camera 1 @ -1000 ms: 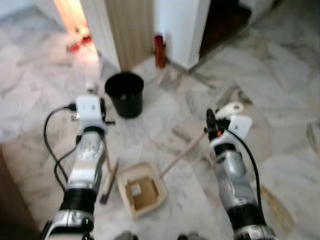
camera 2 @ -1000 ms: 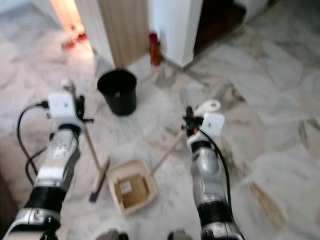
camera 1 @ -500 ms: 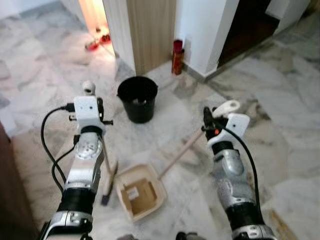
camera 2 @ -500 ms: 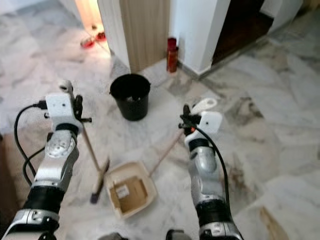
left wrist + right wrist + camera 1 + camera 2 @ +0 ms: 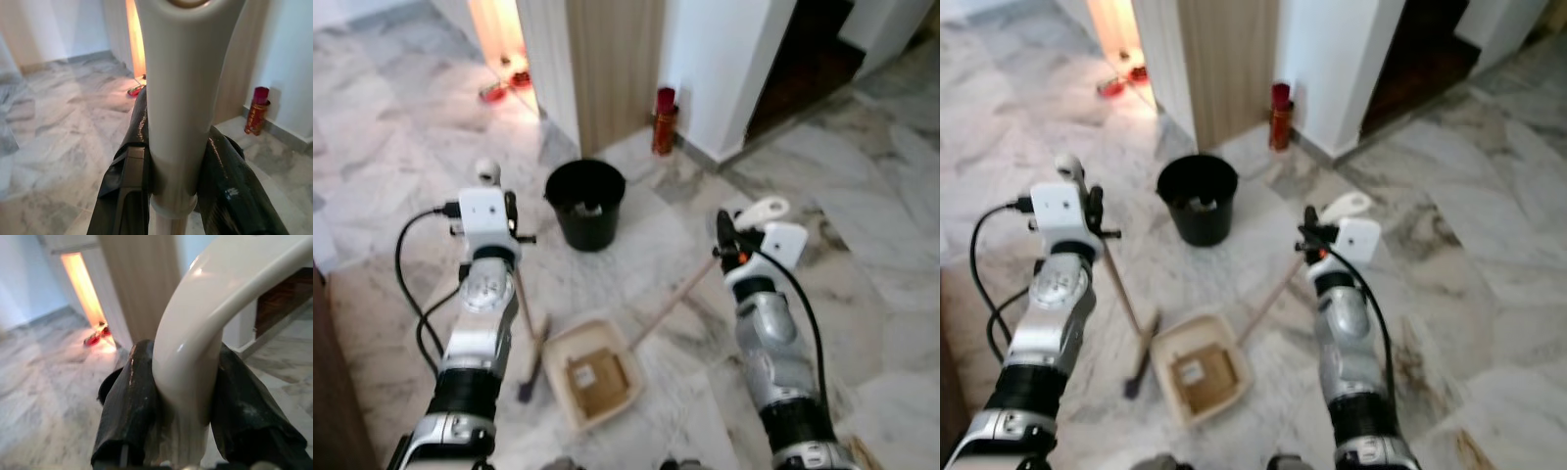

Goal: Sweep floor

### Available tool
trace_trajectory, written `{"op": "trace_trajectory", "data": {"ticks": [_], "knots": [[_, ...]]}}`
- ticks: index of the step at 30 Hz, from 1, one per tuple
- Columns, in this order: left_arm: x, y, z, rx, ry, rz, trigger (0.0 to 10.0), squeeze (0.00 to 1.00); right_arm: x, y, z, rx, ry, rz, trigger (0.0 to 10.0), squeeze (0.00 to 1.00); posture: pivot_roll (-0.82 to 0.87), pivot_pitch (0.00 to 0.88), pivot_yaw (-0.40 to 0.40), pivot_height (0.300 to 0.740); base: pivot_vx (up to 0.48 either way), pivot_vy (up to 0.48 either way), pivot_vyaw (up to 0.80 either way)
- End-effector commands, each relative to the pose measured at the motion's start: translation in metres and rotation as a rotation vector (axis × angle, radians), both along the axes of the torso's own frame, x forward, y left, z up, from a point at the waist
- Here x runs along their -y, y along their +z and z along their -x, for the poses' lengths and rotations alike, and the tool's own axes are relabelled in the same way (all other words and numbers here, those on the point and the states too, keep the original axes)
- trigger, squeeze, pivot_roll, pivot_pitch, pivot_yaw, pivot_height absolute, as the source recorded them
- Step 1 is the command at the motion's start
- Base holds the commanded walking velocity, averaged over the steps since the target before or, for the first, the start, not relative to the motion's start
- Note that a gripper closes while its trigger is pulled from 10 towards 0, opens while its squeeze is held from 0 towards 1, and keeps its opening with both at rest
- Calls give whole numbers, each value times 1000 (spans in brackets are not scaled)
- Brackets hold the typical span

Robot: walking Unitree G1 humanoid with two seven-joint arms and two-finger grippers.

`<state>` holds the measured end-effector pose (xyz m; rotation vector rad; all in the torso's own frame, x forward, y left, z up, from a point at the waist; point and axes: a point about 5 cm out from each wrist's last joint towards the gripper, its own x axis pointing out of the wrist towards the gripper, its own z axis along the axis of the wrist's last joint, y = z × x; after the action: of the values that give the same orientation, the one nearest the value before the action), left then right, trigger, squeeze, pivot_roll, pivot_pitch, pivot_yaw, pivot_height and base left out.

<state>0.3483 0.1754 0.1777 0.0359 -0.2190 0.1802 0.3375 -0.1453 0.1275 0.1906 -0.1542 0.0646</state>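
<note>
Two tools are held: the left pincer point(image 5: 168, 191) clamps the broom point(image 5: 525, 323), its head on the floor below; the right pincer point(image 5: 183, 411) clamps the dustpan point(image 5: 597, 372) handle, pan low between both. Tilting the pan could spill the cardboard scrap point(image 5: 597, 375). No writing is legible.

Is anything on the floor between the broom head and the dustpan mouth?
Nothing visible. The dark broom head sits just left of the beige plastic dustpan, with bare marble floor between them. The left claw grips the broom, the right claw the dustpan's handle.
</note>
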Motion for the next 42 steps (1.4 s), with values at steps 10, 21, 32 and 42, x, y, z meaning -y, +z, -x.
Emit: {"op": "trace_trajectory", "data": {"ticks": [10, 21, 32, 42], "knots": [[-8, 10, 1, 38, 29, -21, 10000, 0, -10, 11, -3, 42, 29, -37, 10000, 0, 47, 179, -3, 740, 321, 257, 0], [-9, 9, 1, 30, 36, -42, 10000, 0, -10, 8, -4, 12, 25, -44, 10000, 0, 47, 179, -4, 740, 347, 0, 0], [-9, 8, 1, 27, 38, -37, 10000, 0, -10, 9, -3, 27, 22, -44, 10000, 0, 49, 178, -4, 740, 375, 0, -168], [-9, 9, 0, 31, 30, -35, 10000, 0, -11, 9, -3, 25, 26, -42, 10000, 0, 49, 179, -3, 740, 315, 0, 0]]}}
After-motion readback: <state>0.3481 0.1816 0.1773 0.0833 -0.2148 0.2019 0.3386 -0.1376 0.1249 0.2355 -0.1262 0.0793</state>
